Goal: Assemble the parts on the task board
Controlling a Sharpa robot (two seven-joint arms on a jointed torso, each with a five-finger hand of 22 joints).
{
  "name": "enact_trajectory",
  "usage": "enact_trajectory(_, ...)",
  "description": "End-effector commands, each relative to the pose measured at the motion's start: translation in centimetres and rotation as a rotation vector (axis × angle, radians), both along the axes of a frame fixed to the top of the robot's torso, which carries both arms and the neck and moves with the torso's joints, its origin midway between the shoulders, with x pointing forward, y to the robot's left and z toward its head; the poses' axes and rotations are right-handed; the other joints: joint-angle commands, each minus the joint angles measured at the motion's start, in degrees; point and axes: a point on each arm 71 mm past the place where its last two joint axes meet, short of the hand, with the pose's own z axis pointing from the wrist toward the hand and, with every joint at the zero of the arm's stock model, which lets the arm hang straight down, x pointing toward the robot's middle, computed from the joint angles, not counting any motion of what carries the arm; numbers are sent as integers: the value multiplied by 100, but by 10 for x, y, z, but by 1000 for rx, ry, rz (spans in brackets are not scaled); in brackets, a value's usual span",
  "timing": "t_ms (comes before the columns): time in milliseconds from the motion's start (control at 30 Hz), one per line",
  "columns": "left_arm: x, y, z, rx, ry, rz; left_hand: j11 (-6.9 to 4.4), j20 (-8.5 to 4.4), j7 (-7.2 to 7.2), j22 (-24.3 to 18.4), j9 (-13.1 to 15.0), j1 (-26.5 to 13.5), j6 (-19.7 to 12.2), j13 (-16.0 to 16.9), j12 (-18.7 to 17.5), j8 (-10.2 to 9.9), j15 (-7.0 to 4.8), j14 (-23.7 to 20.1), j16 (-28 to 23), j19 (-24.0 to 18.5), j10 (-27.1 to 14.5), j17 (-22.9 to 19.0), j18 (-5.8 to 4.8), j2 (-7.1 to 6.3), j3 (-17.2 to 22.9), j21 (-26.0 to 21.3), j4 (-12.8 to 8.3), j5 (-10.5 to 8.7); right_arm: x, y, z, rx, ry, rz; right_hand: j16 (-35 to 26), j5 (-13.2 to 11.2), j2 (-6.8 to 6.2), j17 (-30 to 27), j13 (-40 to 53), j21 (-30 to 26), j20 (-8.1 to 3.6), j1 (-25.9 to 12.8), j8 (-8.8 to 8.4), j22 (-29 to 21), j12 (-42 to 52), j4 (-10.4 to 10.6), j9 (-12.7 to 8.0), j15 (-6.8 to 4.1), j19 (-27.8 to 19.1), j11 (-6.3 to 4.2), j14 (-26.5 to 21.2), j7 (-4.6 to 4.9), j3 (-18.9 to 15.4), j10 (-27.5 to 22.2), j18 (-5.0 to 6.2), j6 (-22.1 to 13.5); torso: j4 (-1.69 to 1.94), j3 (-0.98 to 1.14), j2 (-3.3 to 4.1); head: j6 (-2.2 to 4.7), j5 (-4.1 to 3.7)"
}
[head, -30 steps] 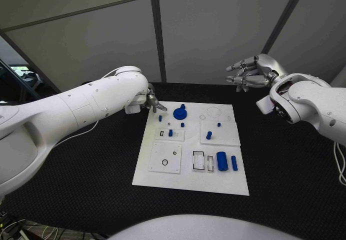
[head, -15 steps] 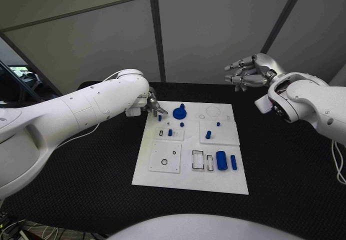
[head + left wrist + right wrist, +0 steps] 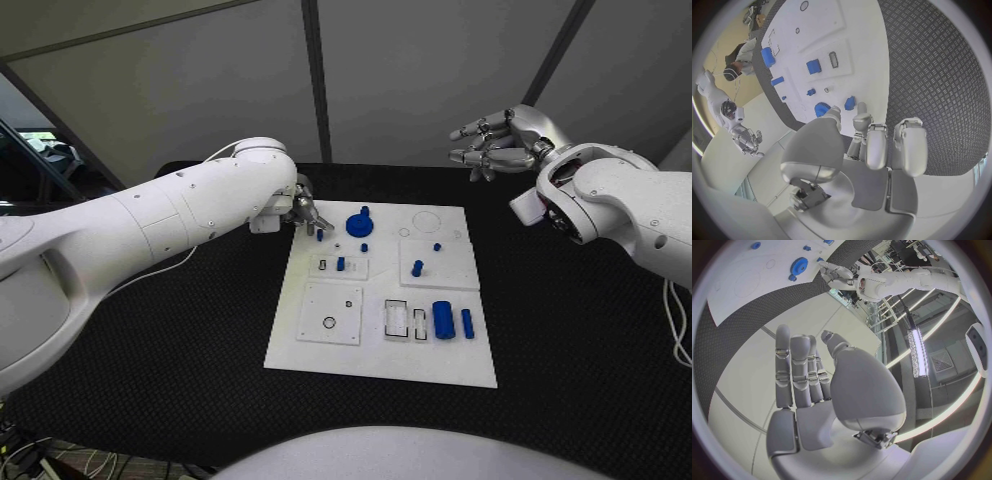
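The white task board (image 3: pixel 433 362) lies mid-table with several blue parts on it: a gear (image 3: pixel 359 226), a small peg (image 3: pixel 319 236) by the far left corner, short pegs (image 3: pixel 417 269) in the middle, and a thick cylinder (image 3: pixel 443 321) beside a slim bar (image 3: pixel 467 324) near the front right. My left hand (image 3: pixel 307 212) hovers at the board's far left corner with fingers curled in and nothing in them. In the left wrist view its fingertips (image 3: pixel 861 107) sit just short of the small peg (image 3: pixel 850 103) and the gear (image 3: pixel 821 108). My right hand (image 3: pixel 498 140) is raised beyond the board's far right, fingers apart and empty.
Black textured table (image 3: pixel 173 340) surrounds the board on all sides. Grey partition panels (image 3: pixel 404 70) stand close behind the table. The board has empty outlined slots (image 3: pixel 397 318) and a round hole (image 3: pixel 330 324) near its front.
My left hand has edged a little toward the board's far left corner. The right hand and the parts have not moved.
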Motion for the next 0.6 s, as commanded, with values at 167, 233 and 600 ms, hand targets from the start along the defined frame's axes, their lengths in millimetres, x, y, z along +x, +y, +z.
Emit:
enact_trajectory(167,0,0,1,3,7,-4,-48,-14,-3,345,7,132,21,-10,34,47,-45,406,-11,173,13,901,-50,37,23,18,-29,21,0,1,1,-2,-5,8,-19,39,-20,5,-9,-39,6,2,24,-5,-23,12,1,15,11,21,4,-2,36,-17,70,-35,-1,5,-2,-2,3)
enact_trajectory(233,0,0,1,3,7,-5,-50,-16,-4,346,7,165,19,-12,34,53,-46,406,-11,173,13,901,-50,52,34,18,-33,21,0,1,1,-1,-4,9,-23,41,-16,6,-10,-42,6,3,25,-7,-23,13,1,14,12,21,5,-2,41,-18,71,-35,-3,5,-1,-3,10)
enact_trajectory(600,-1,-4,0,-15,19,-25,-58,-26,-10,395,0,582,-13,-20,33,95,-53,405,-14,186,14,898,-60,162,188,44,-131,22,1,1,1,-1,-4,9,-23,41,-16,6,-10,-42,6,3,25,-7,-23,13,1,14,12,21,5,-2,41,-18,71,-35,-6,7,1,-14,6)
